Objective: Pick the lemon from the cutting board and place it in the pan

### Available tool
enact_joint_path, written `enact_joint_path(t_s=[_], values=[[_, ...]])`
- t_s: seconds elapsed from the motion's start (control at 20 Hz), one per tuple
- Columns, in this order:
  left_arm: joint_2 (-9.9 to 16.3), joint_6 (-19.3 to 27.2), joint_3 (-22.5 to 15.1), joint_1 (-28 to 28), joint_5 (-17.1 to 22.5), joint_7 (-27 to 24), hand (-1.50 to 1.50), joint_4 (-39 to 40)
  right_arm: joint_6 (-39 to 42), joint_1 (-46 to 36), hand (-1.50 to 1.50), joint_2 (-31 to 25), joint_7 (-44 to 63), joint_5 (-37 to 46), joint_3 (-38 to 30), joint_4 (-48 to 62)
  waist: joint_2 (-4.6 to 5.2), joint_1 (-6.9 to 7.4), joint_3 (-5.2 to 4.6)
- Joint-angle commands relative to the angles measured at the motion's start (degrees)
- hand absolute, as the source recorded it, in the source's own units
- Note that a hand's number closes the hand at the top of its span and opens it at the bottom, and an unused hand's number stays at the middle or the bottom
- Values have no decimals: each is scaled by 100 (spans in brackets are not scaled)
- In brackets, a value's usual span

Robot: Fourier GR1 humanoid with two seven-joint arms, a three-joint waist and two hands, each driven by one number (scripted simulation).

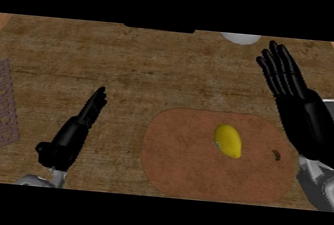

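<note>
Both hands open — lemon (228, 140) on cutting board (187, 166).

A kitchen: wooden counter (129, 71) bearing a cutting board (187, 166) and lemon (228, 141).

**Both hands open, fingers straight**

The right hand (293, 98) stood raised at the view's right, palm flat, fingers straight and slightly spread, pointing up and away. Its grey forearm entered below it from the lower right corner. The left hand (76, 131) lay edge-on, lower and well apart to the left, fingers straight and together, its forearm just showing beneath it.
</note>
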Motion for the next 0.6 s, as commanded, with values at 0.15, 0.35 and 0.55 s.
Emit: enact_joint_path(t_s=[0.15,0.35,0.55], values=[[-525,681,590,520,592,569,0,238,-385,547,150,282,614,-232,-85,494,-15,1,130],[-604,768,1041,810,1098,794,0,543,-1496,1301,150,-123,596,1233,341,526,-77,-217,101],[-566,975,1123,766,1093,1070,0,408,-2644,2401,-150,158,-102,2502,1068,-372,-135,-408,119]])
